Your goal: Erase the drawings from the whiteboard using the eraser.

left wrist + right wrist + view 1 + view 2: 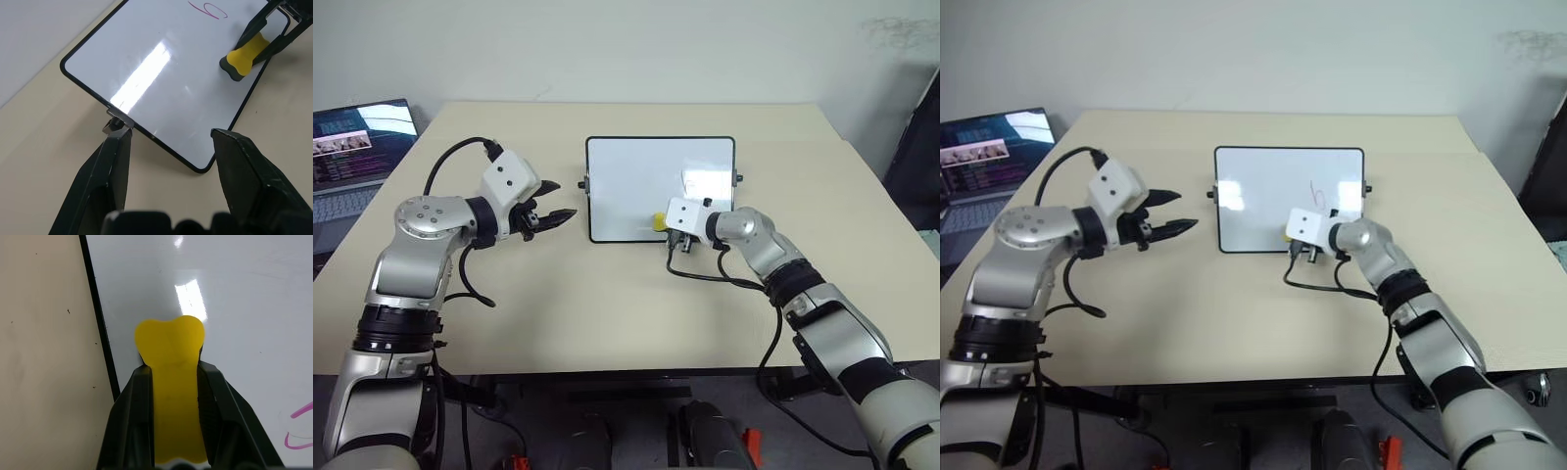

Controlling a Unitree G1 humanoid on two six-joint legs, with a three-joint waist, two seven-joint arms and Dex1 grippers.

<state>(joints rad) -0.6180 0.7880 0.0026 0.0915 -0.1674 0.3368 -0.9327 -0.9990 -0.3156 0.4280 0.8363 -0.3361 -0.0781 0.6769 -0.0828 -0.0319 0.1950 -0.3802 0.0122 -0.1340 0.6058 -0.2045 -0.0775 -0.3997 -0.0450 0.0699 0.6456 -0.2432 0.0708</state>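
The whiteboard (646, 191) lies flat near the middle of the table (607, 304), closer to the far edge than the near one, with a small black knob on each short side. The right gripper (171, 377) pinches the eraser (170, 382) between its two black fingers, the yellow block's rounded end sticking out past the fingertips and resting on the board close to its near edge, about midway along it. A few reddish drawings (1317, 188) show on the right part of the board, beyond the eraser; a curl of one appears beside the eraser in the right wrist view. The left gripper (551, 217) hovers above the table just off the board's left short side, fingers spread and holding nothing, pointing towards the board. A laptop (352, 157) sits open past the table's far left corner.
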